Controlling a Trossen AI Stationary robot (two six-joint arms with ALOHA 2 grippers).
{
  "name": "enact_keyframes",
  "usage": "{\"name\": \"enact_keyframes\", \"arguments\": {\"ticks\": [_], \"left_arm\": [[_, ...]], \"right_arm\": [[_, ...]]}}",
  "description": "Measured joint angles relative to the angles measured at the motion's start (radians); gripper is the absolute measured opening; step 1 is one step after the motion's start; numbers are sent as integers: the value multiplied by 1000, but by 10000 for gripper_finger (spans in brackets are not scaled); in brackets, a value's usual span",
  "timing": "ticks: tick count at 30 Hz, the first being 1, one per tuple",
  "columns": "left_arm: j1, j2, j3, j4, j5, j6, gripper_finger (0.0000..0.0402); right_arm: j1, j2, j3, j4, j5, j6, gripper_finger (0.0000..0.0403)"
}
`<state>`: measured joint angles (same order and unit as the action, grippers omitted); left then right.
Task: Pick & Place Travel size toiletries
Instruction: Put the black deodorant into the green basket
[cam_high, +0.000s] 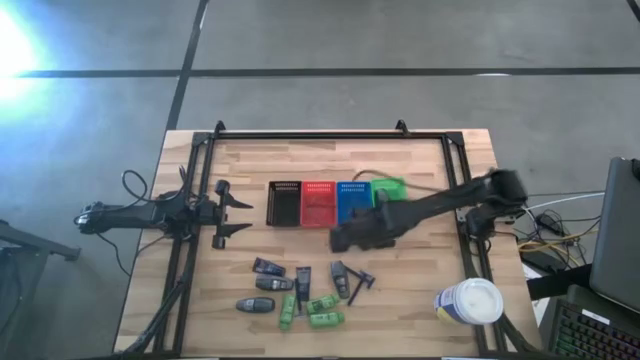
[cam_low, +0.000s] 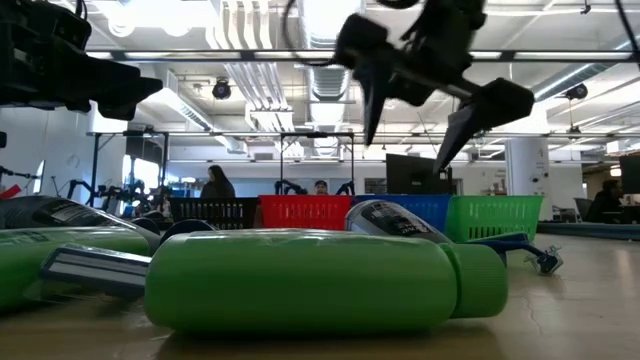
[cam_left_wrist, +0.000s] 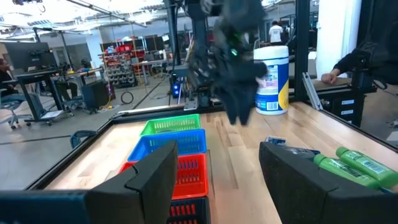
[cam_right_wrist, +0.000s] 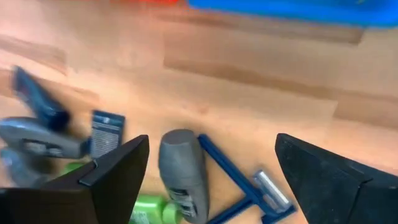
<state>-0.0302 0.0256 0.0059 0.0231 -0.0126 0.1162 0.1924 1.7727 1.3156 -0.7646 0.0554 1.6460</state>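
Observation:
The travel size toiletries lie in a loose cluster near the table's front edge: green bottles (cam_high: 322, 303), dark grey oval containers (cam_high: 256, 305), dark tubes (cam_high: 268, 266) and a blue razor (cam_high: 360, 285). My right gripper (cam_high: 345, 236) hangs open above the table between the baskets and the cluster, pointing steeply down. Its wrist view shows a grey oval container (cam_right_wrist: 180, 171), the razor (cam_right_wrist: 242, 180) and a tube (cam_right_wrist: 106, 134) lying flat on the wood below the open fingers (cam_right_wrist: 211, 149). My left gripper (cam_high: 235, 215) waits open at the table's left, level, holding nothing.
A row of mesh baskets stands behind the cluster: black (cam_high: 284, 203), red (cam_high: 319, 203), blue (cam_high: 353, 200) and green (cam_high: 390, 188). A large white canister (cam_high: 470, 300) stands at the front right corner. A black frame rail (cam_high: 330, 137) runs along the table's far edge. People are in the room beyond.

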Motion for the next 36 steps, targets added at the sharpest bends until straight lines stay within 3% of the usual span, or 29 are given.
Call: {"name": "enact_keyframes", "arguments": {"ticks": [5, 10, 16, 21, 26, 30, 36], "left_arm": [[0, 3, 0, 0, 0, 0, 232], [0, 3, 0, 0, 0, 0, 232], [0, 3, 0, 0, 0, 0, 232], [0, 3, 0, 0, 0, 0, 232], [0, 4, 0, 0, 0, 0, 232], [0, 4, 0, 0, 0, 0, 232], [0, 4, 0, 0, 0, 0, 232]], "right_arm": [[36, 180, 156, -72, -29, -6, 330], [54, 273, 267, -75, -35, -4, 318], [76, 354, 314, -78, -112, 23, 320], [88, 390, 336, -74, -111, 24, 323], [84, 387, 342, -120, -110, -5, 268], [84, 384, 330, -138, -189, -69, 199], [88, 386, 320, -135, -211, -65, 199]]}}
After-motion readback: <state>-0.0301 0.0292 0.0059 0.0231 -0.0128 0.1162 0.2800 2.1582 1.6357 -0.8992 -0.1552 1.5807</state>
